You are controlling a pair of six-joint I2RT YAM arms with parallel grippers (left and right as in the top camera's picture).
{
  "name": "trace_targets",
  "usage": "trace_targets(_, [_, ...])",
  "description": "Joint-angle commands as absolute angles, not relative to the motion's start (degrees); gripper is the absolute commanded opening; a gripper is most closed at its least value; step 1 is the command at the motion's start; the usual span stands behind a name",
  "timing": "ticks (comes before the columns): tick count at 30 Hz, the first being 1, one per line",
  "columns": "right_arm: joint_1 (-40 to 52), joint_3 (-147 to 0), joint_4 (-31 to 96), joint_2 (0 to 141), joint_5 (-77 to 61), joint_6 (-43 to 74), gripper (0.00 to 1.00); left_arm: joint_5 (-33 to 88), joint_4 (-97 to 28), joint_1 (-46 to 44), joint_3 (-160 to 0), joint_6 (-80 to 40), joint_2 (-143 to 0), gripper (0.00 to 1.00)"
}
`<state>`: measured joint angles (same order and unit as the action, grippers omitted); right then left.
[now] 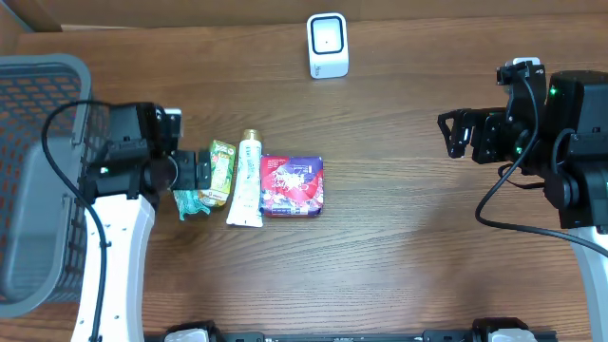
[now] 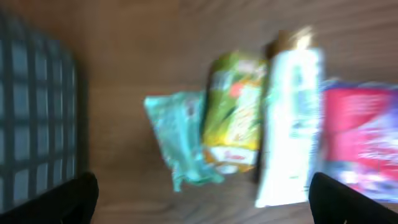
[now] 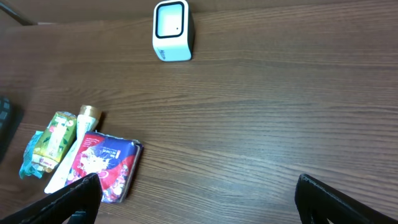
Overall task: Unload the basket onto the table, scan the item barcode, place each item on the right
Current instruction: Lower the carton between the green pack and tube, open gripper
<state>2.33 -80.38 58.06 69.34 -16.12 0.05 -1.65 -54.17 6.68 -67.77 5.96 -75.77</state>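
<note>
Black L gripper [image 1: 201, 172], wide open, points at green packet [image 1: 221, 163]; R gripper [image 1: 453, 134] also wide, well apart.

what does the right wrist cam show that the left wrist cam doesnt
Only the right wrist view: the white scanner, standing apart from the items. Only the left wrist view: the mesh wall of the grey basket. Both: the teal packet, green packet, white tube and red pack lying side by side, blurred in the left wrist view.
</note>
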Motion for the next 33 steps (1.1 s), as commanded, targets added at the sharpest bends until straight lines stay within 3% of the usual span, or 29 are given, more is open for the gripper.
trace_targets(1, [2.5,-82.1,57.8,68.9,-15.9,0.2,1.00,5.7,-56.8,4.7,-76.2,4.1,-74.0,1.00])
trace_targets(13, [2.5,-82.1,57.8,68.9,-15.9,0.2,1.00,7.7,-59.8,-9.1,-82.6,-3.9,-74.5,1.00])
trace_targets(20, [2.5,-82.1,57.8,68.9,-15.9,0.2,1.00,10.1,-60.6,-10.2,-82.2,-7.0,-76.5,1.00])
trace_targets(33, [2.5,-82.1,57.8,68.9,-15.9,0.2,1.00,-0.7,-65.7,-10.2,-82.2,-23.4,-84.6,1.00])
